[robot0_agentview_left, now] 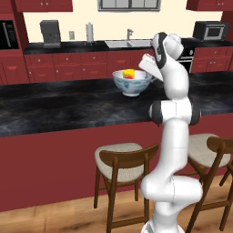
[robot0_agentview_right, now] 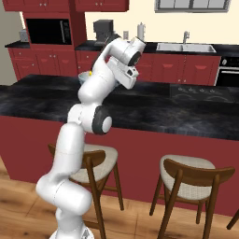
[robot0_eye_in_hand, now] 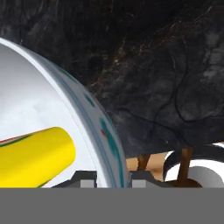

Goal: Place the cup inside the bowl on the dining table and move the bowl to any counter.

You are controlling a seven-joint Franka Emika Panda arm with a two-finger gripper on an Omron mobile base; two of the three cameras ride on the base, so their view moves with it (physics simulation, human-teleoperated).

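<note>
The white bowl [robot0_agentview_left: 132,84] with a blue pattern is held up above the black marbled dining table [robot0_agentview_left: 54,104]. The yellow cup [robot0_agentview_left: 129,73] lies inside it, its red mark showing. In the hand view, my gripper [robot0_eye_in_hand: 113,180] is shut on the bowl [robot0_eye_in_hand: 43,109], with the rim running between the two fingertips. One finger is inside the bowl and the other outside. The cup [robot0_eye_in_hand: 35,159] lies on its side in the bowl, just left of the fingers. In the left base view my hand is at the bowl's right rim.
Behind the dining table runs the counter [robot0_agentview_left: 68,47] with a steel sink [robot0_agentview_left: 127,43], a coffee machine [robot0_agentview_left: 50,32] and a microwave [robot0_agentview_left: 209,31]. Wooden stools [robot0_agentview_left: 120,157] [robot0_agentview_right: 196,177] stand in front of the table beside my base.
</note>
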